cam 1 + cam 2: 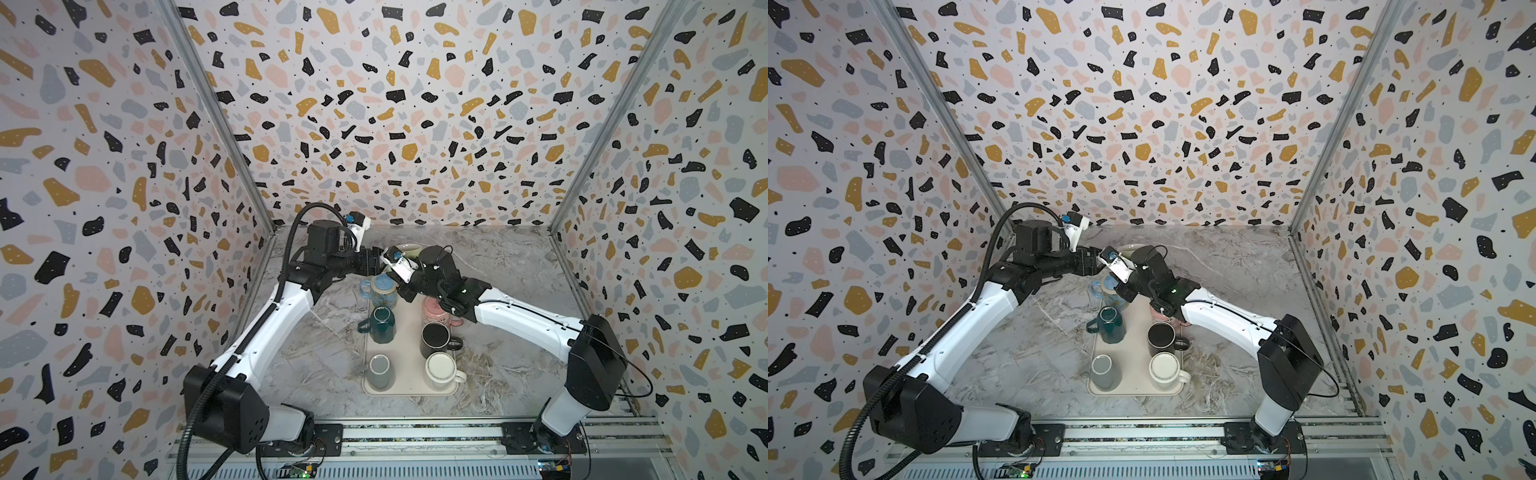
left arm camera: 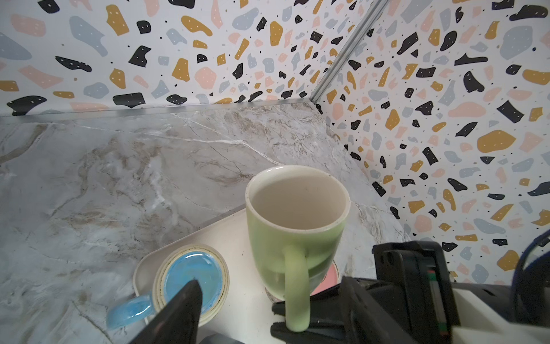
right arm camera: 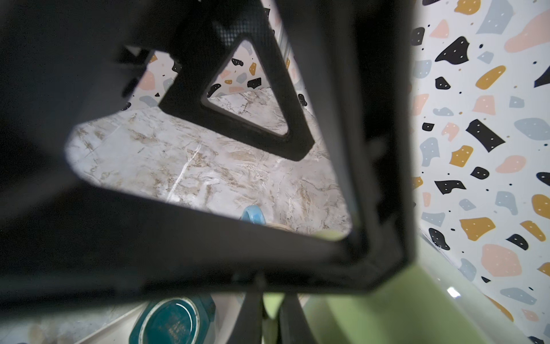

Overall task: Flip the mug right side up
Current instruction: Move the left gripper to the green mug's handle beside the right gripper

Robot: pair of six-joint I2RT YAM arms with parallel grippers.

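Right gripper (image 2: 293,323) fingers are clamped on the handle (image 2: 296,277) of the green mug (image 2: 294,235), low on its loop. The mug is held upright, mouth up, over the far end of the tray (image 2: 235,229), above a pink mug (image 2: 326,278); whether the two touch cannot be told. Left gripper (image 1: 379,262) fingers (image 2: 181,312) are spread wide and nothing is held by them; one is seen over the upturned base of a blue mug (image 2: 193,275) at the tray's far left corner. A teal mug (image 1: 382,324) is stood base up next along the left edge.
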